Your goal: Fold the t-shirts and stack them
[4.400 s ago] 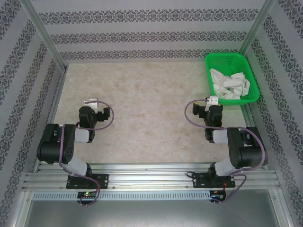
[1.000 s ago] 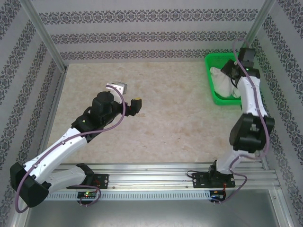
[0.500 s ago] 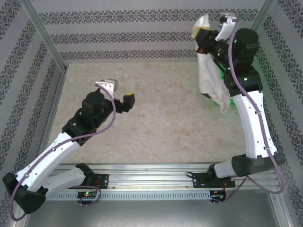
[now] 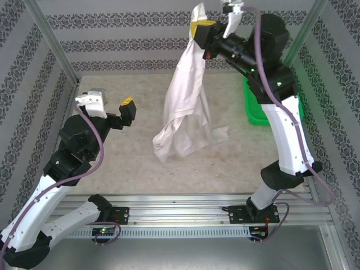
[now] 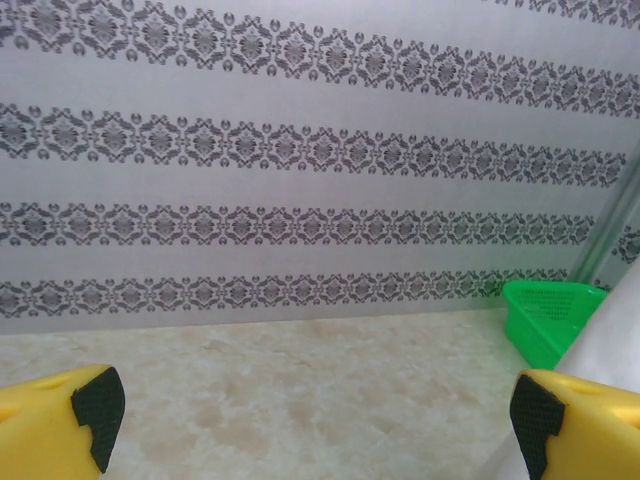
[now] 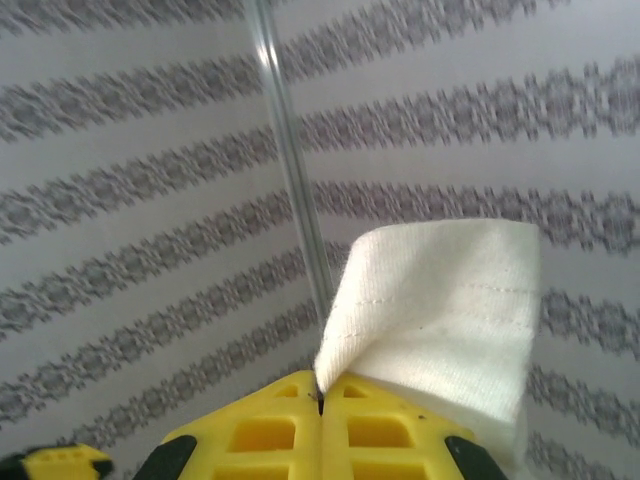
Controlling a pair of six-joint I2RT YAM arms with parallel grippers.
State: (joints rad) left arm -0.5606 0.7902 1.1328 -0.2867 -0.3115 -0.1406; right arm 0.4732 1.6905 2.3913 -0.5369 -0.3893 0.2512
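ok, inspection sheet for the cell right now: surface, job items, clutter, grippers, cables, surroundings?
surface: beige marbled table, flat.
job's things: white t-shirt hangs unfolded from the right gripper, lower end down at the table; green basket far right, partly behind the right arm.
clutter: nothing seen.
grippers: left gripper open, holding nothing; right gripper shut on the t-shirt's edge.
cables: purple cables loop along both arms.
surroundings: patterned walls, aluminium frame posts.

1 cream t-shirt (image 4: pixel 184 95) hangs long and crumpled, a top corner pinched in the right pincer (image 4: pixel 199 28), lower folds reaching the middle of the bench (image 4: pixel 242 169).
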